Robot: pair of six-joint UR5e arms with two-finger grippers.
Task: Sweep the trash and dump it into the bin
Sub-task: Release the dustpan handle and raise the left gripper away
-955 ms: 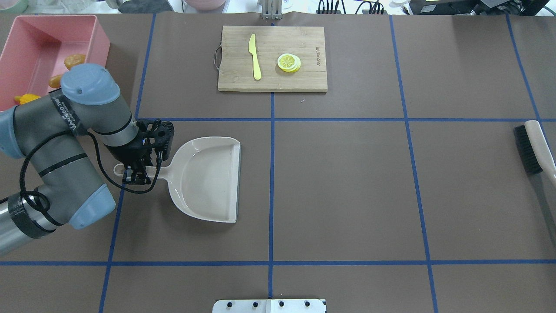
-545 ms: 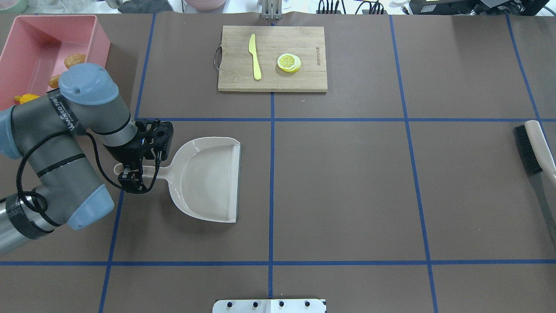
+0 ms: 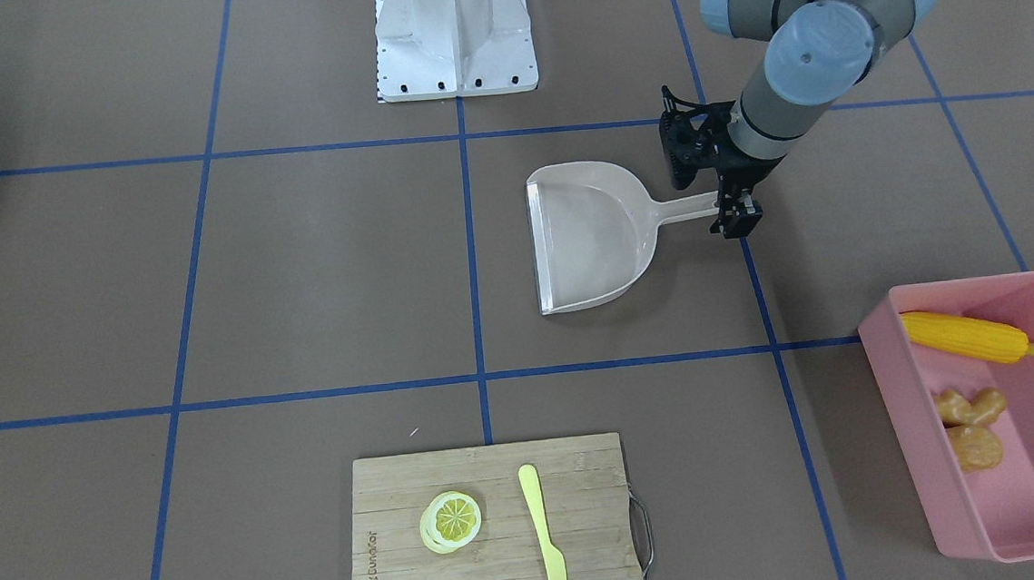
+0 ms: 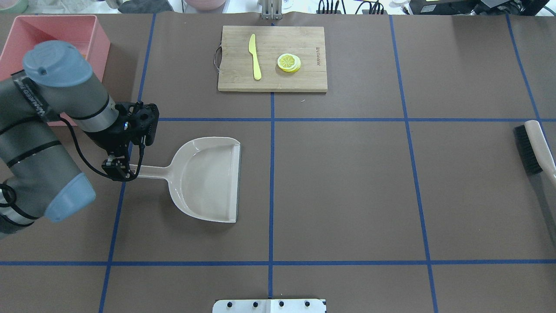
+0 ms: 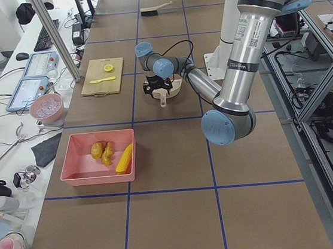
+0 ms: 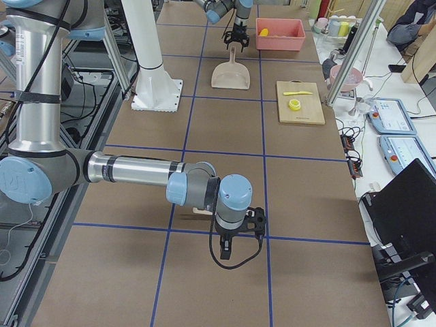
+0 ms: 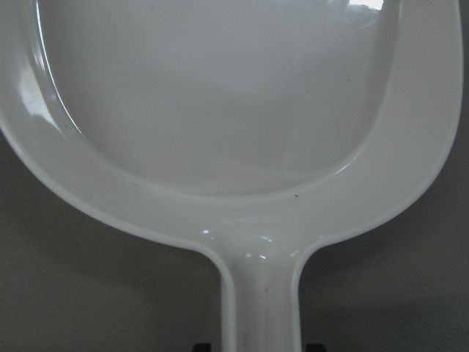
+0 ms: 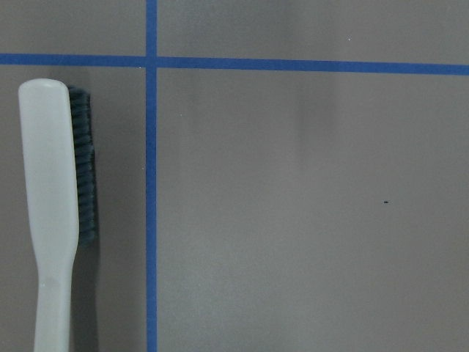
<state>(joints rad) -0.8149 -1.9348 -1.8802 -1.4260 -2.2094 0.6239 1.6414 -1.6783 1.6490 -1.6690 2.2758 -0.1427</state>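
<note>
The pink bin (image 3: 910, 444) holds the trash: a yellow corn cob (image 3: 966, 338), a tan ginger root (image 3: 969, 406) and a brown-orange potato (image 3: 977, 447). In the overhead view the left arm hides most of the bin (image 4: 102, 41). The beige dustpan (image 4: 208, 182) lies flat and empty on the table. My left gripper (image 4: 117, 168) is open above the dustpan's handle. In the left wrist view its tips sit either side of the handle (image 7: 260, 308). My right gripper (image 6: 235, 242) shows only in the exterior right view, and I cannot tell its state.
A brush (image 4: 536, 145) lies at the table's right edge, and shows in the right wrist view (image 8: 51, 213). A wooden cutting board (image 4: 304, 80) at the back holds a pale yellow knife (image 4: 255, 56) and a lemon slice (image 4: 289, 62).
My left gripper has opened and risen above the dustpan handle. The arm now covers more of the bin. The dustpan has not moved.
</note>
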